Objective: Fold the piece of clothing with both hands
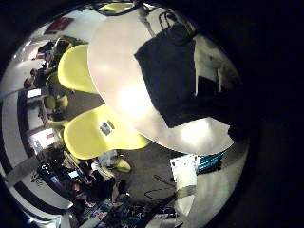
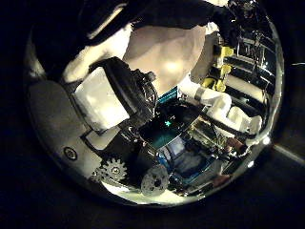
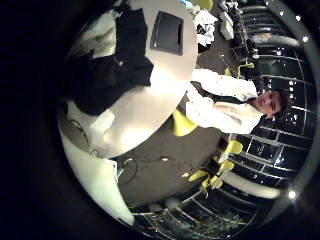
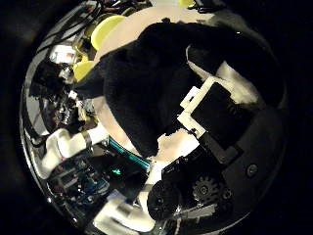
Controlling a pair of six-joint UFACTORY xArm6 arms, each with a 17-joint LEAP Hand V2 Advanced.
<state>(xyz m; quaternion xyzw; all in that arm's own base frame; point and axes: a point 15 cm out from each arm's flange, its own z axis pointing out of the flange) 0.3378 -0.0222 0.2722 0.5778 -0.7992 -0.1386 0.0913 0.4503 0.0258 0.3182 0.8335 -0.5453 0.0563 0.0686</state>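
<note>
Both my hands are at the table, on the dark piece of clothing that lies spread flat on the round tabletop. From my left hand palm view, its fingers look closed on the clothing. My right hand likewise has its fingers closed on the clothing. Yellow chairs stand beside the table.

Garment on table
</note>
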